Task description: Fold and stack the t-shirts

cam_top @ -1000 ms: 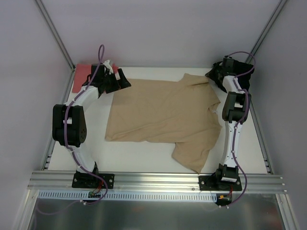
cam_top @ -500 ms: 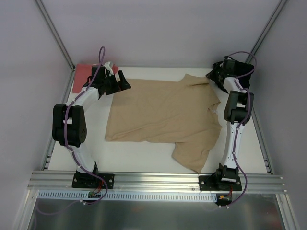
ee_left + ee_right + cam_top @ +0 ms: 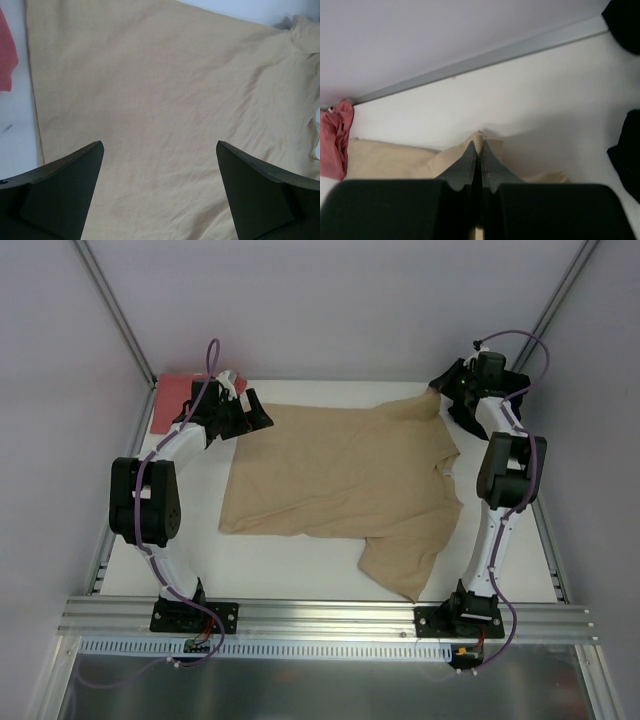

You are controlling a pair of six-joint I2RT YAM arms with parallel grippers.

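Flat across the middle of the white bench: tan-beige soft cloth short-sleeved shirt. Over its far left part, left fingers spread wide. Toward the far right corner, right fingers pressed together, pinching its raised sleeve. Far left corner: salmon-red cloth shirt. Far right corner: black cloth shirt.

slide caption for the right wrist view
Close-up: right gripper shut on a fold of the tan shirt, red shirt at left
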